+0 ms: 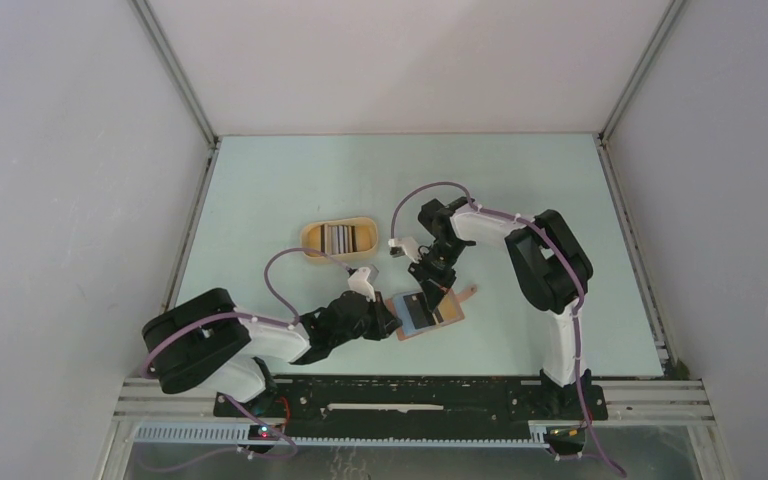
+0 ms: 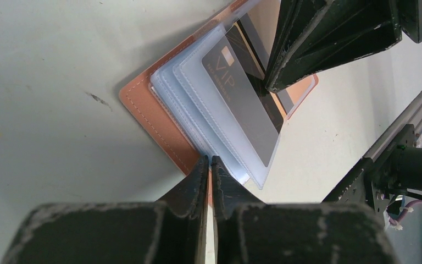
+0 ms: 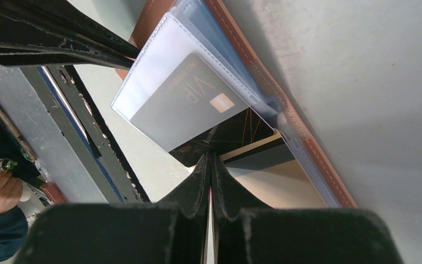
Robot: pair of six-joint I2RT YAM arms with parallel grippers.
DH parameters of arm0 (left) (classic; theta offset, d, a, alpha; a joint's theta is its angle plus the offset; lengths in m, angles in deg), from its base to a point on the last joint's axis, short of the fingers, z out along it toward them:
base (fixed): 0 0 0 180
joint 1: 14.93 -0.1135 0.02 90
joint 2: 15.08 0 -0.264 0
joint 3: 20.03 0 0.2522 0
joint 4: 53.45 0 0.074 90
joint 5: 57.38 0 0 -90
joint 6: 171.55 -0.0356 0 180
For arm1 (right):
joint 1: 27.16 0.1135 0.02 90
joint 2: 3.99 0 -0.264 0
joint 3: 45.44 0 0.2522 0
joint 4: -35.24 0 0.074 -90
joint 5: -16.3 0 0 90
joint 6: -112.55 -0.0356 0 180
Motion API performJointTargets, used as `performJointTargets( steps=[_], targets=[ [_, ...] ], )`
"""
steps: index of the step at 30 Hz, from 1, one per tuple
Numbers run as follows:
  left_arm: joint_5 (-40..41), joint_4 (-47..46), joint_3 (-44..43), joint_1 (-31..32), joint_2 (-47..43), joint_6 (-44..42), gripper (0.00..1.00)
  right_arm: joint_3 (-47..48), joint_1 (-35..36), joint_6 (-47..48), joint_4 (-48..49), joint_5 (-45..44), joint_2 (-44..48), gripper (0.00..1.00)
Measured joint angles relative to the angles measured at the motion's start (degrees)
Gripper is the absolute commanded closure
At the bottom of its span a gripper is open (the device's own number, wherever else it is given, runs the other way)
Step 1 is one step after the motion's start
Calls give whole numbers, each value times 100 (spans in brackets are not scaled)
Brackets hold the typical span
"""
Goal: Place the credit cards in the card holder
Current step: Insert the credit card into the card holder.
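The reddish-brown card holder (image 1: pixel 426 314) lies open on the table with its clear sleeves fanned out. My left gripper (image 1: pixel 388 322) is shut at the edge of its clear sleeves, jaw tips (image 2: pixel 210 164) above the brown cover. A grey VIP card (image 2: pixel 244 107) sits in the top sleeve and also shows in the right wrist view (image 3: pixel 189 104). My right gripper (image 1: pixel 432 290) is shut on a black card (image 3: pixel 228 137) with a gold stripe, its far end lying under the sleeves against the holder (image 3: pixel 321 162). More credit cards (image 1: pixel 340 238) lie in the yellow tray.
The yellow oval tray (image 1: pixel 312 240) stands behind and left of the holder. The holder's snap tab (image 1: pixel 468 292) sticks out to the right. The metal frame rail (image 1: pixel 410 392) runs along the near table edge. A person's hand (image 3: pixel 0 192) shows beyond the rail.
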Motion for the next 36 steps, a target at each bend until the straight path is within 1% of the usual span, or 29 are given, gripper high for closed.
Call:
performJointTargets(
  steps=[14,23,26,28,30,36],
  targets=[
    [0,-24,-2,0,15,0,93,33,-20,-61,26,184,-44,92],
    [2,-24,-2,0,15,2,93,96,-79,-76,50,474,-72,91],
    [4,-24,-2,0,15,0,94,96,-133,-59,48,501,-57,87],
    [4,-24,-2,0,15,2,94,96,-168,-52,48,496,-11,81],
    [4,-24,-2,0,15,2,93,96,-210,-35,48,496,48,77],
    [4,-24,0,0,15,2,94,96,-337,-37,48,446,105,69]
  ],
)
